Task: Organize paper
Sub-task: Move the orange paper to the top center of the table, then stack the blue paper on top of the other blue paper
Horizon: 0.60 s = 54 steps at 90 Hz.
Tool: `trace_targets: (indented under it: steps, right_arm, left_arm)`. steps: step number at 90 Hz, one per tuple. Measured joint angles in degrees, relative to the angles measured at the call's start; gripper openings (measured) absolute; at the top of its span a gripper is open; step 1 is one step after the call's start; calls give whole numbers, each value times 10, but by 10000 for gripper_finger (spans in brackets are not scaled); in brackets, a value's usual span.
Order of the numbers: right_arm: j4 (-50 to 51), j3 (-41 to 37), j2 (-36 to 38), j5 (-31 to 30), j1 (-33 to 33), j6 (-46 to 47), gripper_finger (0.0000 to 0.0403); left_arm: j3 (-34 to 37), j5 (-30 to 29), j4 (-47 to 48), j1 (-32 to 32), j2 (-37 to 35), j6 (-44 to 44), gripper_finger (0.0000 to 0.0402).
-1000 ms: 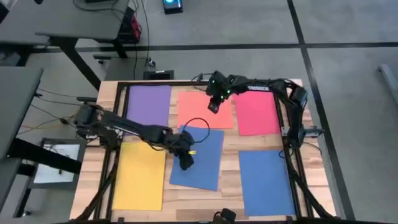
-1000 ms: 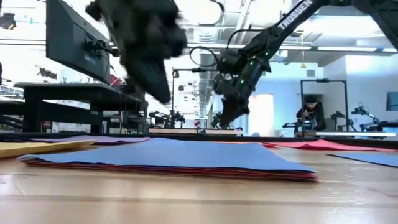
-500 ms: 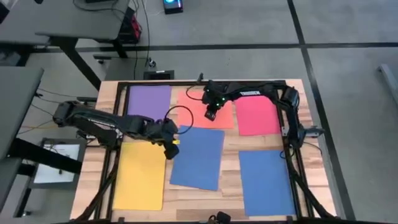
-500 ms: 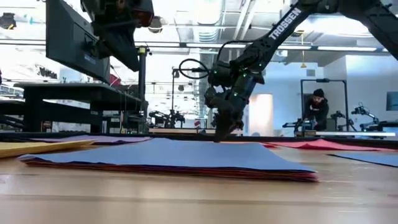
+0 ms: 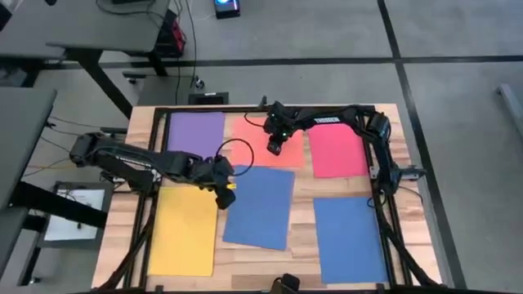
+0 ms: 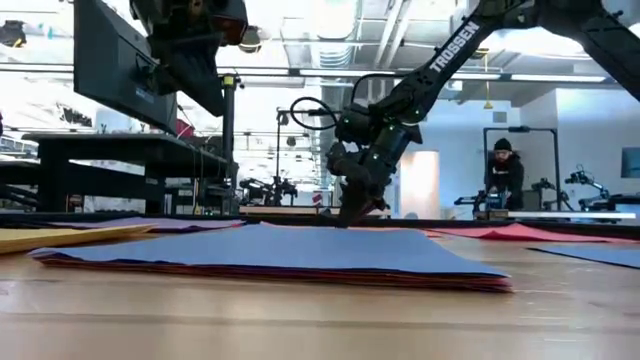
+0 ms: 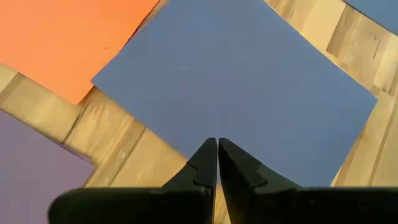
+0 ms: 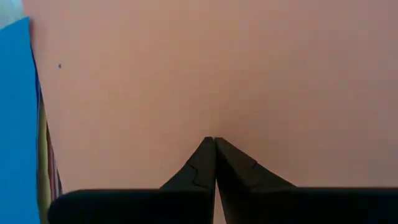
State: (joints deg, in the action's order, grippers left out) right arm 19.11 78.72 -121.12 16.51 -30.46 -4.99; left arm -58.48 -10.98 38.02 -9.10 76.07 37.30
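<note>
High view shows the right end effector (image 5: 274, 149), fingers together, low over the salmon-orange sheet (image 5: 253, 140), perhaps touching it. Left end effector (image 5: 226, 201), fingers together, hovers at the edge of the middle blue sheet (image 5: 261, 208) on the worktop (image 5: 302, 229).

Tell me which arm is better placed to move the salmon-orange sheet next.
The right. Its end effector is shut and low over the salmon-orange sheet, filling its wrist view. The left end effector sits shut at the edge of the tilted blue sheet.
</note>
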Motion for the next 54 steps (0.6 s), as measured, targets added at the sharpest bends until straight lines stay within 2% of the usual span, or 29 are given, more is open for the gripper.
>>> trace_targets:
  steps: [10, 24, 38, 54]
  right_arm:
    - [13, 7, 3, 0, 0, 0, 0]
    - [84, 51, 34, 0, 1, 8, 0]
    - [171, 83, 110, 75, 12, 24, 0]
    - [208, 84, 240, 93, 38, 104, 0]
  left_arm:
    - [0, 0, 0, 0, 0, 0, 0]
    - [0, 0, -2, 2, 0, -1, 0]
    - [0, 0, -33, 16, 0, -18, 0]
    - [0, 0, -96, 45, 0, -62, 0]
